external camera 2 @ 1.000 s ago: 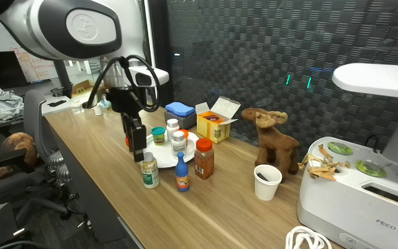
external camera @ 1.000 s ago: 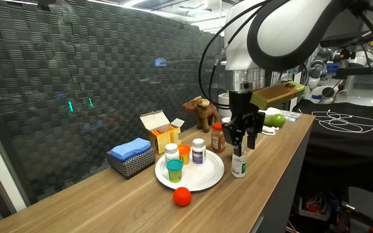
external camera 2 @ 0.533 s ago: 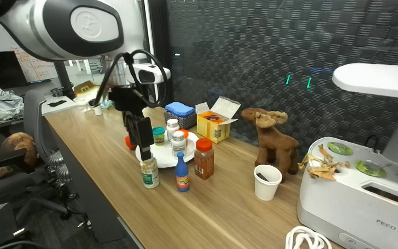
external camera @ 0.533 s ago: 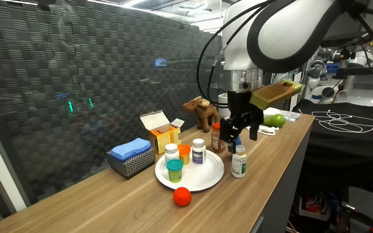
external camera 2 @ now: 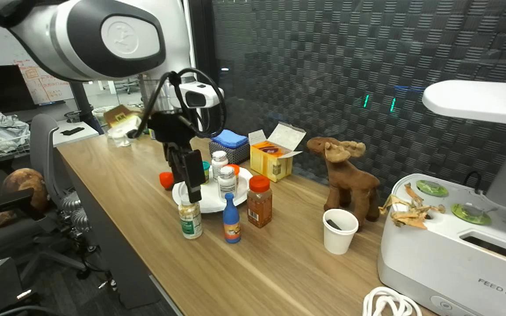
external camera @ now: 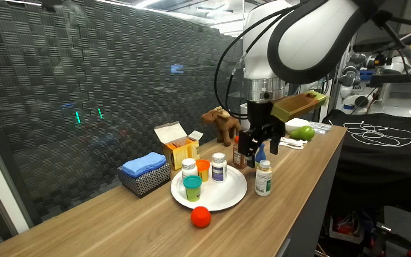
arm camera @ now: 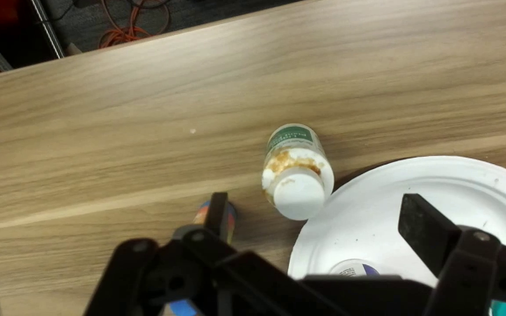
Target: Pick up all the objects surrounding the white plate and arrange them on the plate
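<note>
Shifted toward textured wall (external camera: pixel 120 78), end effector (external camera: pixel 262 157), jaws apart, cylindrical bottle (external camera: pixel 263 182) upright beside round rimmed white plate (external camera: pixel 227 198)

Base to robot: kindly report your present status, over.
Gripper open, empty. Green-labelled bottle upright beside white plate. Blue bottle close by, possibly obstructing.

Arm (external camera: pixel 310 41), one: white with black trim, spanning the upper right of the frame in an exterior view. Wrist (external camera: pixel 259 89): silvery, to my eye near vertical, pointing down. Fingers (arm camera: pixel 424 230), two: black, parted wide, tips in the lower half of the wrist view.
</note>
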Action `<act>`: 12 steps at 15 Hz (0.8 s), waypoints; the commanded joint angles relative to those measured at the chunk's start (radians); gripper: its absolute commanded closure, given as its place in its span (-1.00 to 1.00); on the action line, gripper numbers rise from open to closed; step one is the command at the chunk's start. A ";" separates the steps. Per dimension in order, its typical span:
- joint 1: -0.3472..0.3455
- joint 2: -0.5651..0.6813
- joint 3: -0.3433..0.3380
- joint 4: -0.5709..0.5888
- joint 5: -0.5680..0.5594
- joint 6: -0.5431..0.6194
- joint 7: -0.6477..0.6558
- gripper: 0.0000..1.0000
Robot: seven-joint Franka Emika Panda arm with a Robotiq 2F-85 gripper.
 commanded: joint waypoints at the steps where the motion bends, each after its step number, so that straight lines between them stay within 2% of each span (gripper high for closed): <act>1: -0.002 0.025 -0.008 0.026 0.017 0.009 -0.034 -0.71; 3: -0.002 0.028 -0.011 0.027 0.020 0.006 -0.036 -0.32; 8: -0.001 0.021 -0.015 0.027 0.017 0.000 -0.028 0.47; 11: 0.003 0.008 -0.013 0.025 0.013 -0.018 -0.017 0.89; 12: 0.005 -0.001 -0.011 0.023 0.013 -0.027 -0.015 0.85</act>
